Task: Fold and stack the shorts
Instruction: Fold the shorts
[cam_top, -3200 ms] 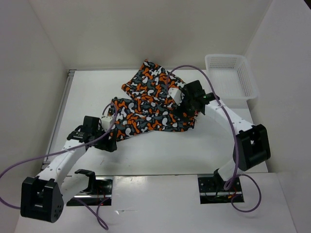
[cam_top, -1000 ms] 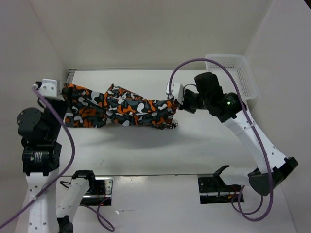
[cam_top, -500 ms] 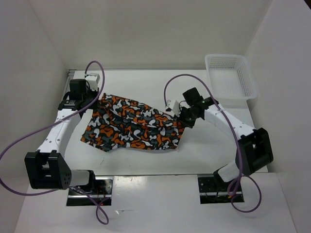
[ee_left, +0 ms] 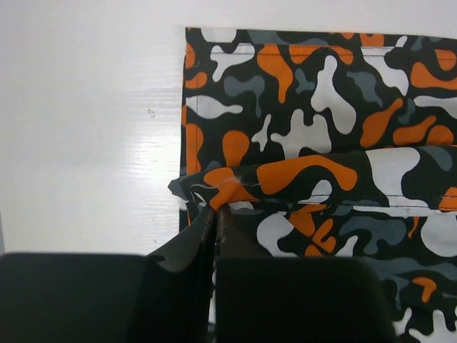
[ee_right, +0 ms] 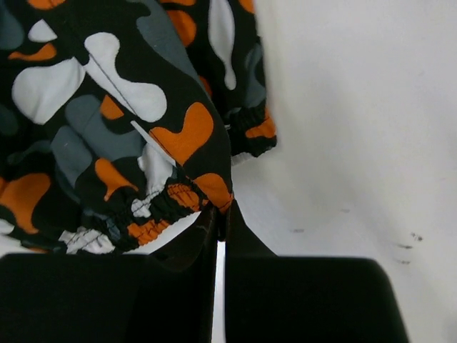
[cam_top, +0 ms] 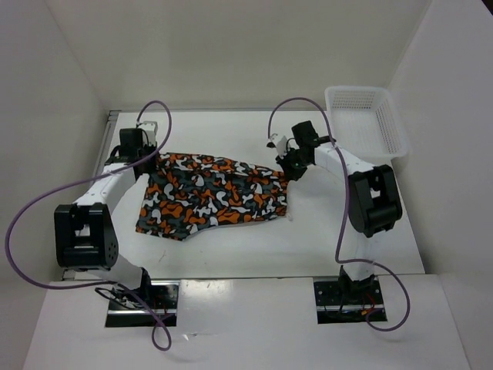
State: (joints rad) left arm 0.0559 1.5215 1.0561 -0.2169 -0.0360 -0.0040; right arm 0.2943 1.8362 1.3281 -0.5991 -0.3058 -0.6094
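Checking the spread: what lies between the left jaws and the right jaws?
The shorts, spread flat on the table, fill that stretch; the left jaws and right jaws are shut on its far corners. The top view shows it.

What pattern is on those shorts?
The shorts have camouflage-like blotches of orange, black, grey and white, clearest in the left wrist view.

On table (cam_top: 323, 247): shorts (cam_top: 212, 196) flat, mid-table, spread left to right. My left gripper (cam_top: 146, 163) at their far left corner, my right gripper (cam_top: 287, 171) at far right corner (both touching cloth). Basket (cam_top: 368, 119) far right behind, well apart from shorts.
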